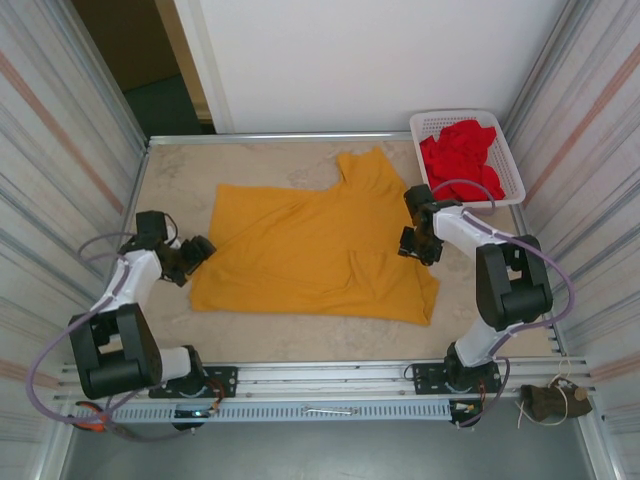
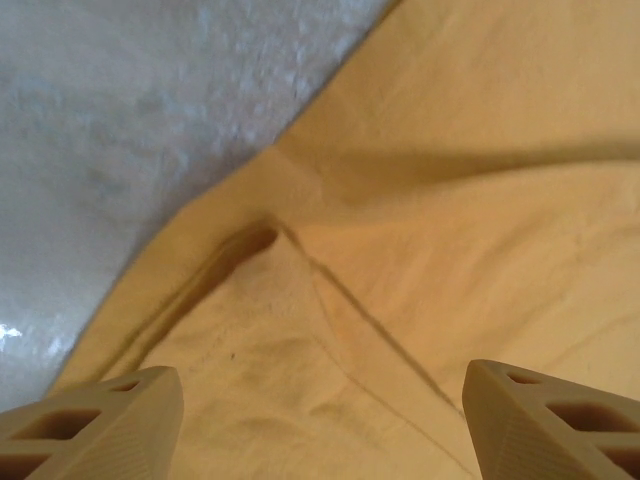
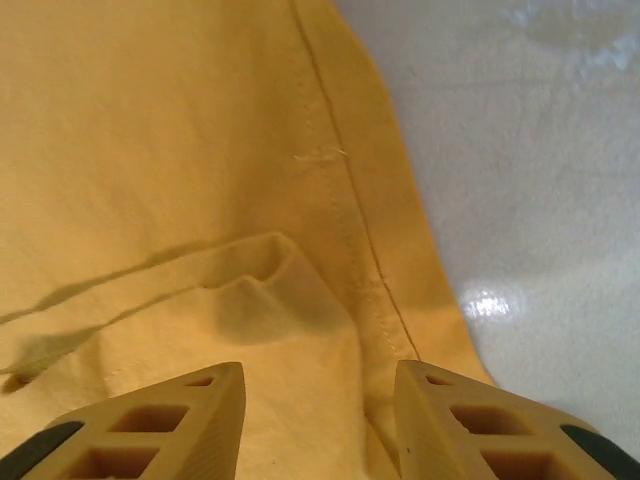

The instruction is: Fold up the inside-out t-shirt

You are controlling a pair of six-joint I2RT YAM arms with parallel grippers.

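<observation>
The inside-out t-shirt (image 1: 320, 245) lies spread over the middle of the table, mustard yellow, with one sleeve pointing to the back. My left gripper (image 1: 205, 250) sits at the shirt's left edge. In the left wrist view it (image 2: 320, 400) is open wide over a creased flap of cloth (image 2: 300, 330), with nothing pinched. My right gripper (image 1: 412, 245) rests on the shirt's right edge. In the right wrist view it (image 3: 320, 390) stands open astride a raised fold (image 3: 270, 290) beside the stitched hem (image 3: 350, 200), its fingers (image 3: 450, 420) close to the cloth.
A white basket (image 1: 513, 160) at the back right holds bright red garments (image 1: 460, 155), just behind the right arm. Striped curtains close in the table on both sides. Bare tabletop (image 1: 180, 170) lies left of and behind the shirt.
</observation>
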